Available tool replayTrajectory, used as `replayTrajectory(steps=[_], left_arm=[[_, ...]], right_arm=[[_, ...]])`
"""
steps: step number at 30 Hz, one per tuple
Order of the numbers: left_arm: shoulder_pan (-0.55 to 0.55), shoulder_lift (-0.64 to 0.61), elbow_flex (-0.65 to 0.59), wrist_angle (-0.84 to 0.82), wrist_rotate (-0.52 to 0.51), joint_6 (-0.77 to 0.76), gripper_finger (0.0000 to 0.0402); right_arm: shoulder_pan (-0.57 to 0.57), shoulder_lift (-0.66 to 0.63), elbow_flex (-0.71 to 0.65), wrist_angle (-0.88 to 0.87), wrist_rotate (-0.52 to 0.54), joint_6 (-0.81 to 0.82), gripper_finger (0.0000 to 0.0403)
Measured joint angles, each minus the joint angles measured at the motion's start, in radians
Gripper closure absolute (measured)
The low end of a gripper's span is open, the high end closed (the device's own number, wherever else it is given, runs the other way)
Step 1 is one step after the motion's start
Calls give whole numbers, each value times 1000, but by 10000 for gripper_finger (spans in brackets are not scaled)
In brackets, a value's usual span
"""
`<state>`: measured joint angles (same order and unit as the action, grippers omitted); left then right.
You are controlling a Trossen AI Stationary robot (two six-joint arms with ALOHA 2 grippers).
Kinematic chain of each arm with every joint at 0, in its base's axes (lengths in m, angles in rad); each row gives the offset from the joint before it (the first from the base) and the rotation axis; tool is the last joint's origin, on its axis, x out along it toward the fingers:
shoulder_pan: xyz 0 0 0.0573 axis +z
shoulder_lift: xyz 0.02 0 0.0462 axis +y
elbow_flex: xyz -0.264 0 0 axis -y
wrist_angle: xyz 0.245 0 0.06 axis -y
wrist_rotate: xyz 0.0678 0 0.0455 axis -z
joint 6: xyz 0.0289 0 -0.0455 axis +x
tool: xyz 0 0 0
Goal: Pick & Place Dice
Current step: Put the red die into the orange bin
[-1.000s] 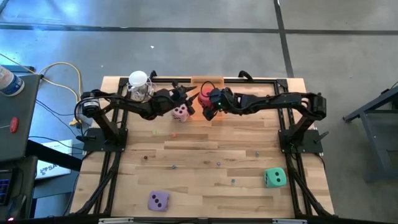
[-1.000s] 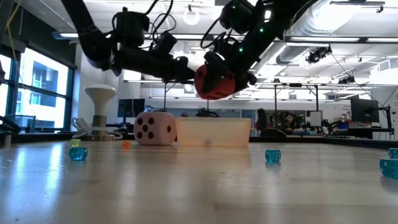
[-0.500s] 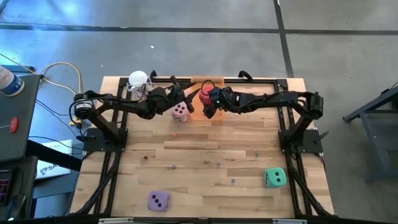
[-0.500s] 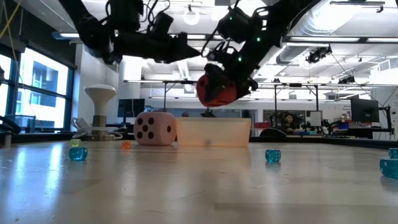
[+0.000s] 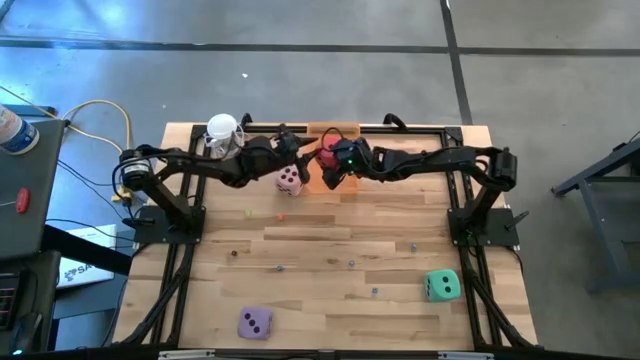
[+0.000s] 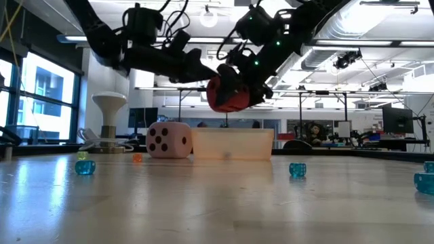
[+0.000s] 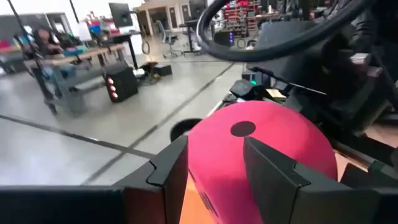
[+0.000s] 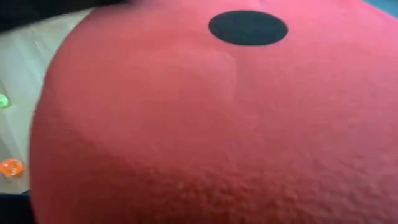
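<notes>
My right gripper [image 6: 236, 87] holds the red die [image 6: 224, 96] in the air, above the table's far middle. The die fills the right wrist view [image 8: 205, 124]. My left gripper [image 5: 302, 150] reaches in level from the left and is open. Its fingertips [image 7: 177, 149] stand just short of the red die [image 7: 261, 149]; I cannot tell whether they touch it. The pink die [image 5: 289, 180] rests on the table below them. The teal die [image 5: 442, 286] and the purple die [image 5: 255, 322] lie near the front edge. My right gripper has the red die's sides [image 6: 239, 102] between its two wide-set fingers [image 6: 256, 83]. It comes slanting down from the table's right. The die hangs clear of the table, over the middle of the beige box. Its soft body bulges out below the fingers.
A beige box [image 6: 232, 144] stands at the far edge in the middle [image 5: 333, 131]. A white mushroom-shaped stand [image 5: 222, 130] is at the far left. Small beads [image 6: 85, 167] [image 6: 297, 169] are scattered on the wood. The table's middle holds only beads.
My left gripper has lifted a little and come partway back down, and its fingertips are now close beside the red die. The red die has drifted slightly toward the table's left in my right gripper, still clear of the table. The pink die has stayed put.
</notes>
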<state>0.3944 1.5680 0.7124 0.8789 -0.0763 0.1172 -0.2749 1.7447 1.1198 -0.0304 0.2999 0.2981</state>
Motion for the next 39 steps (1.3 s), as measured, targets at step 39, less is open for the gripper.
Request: replayTrajectory(steps=[39], left_arm=[[7,164,6,-53,32,-62,254]], right_arm=[[-27,29,-6,-28,5,10,3]])
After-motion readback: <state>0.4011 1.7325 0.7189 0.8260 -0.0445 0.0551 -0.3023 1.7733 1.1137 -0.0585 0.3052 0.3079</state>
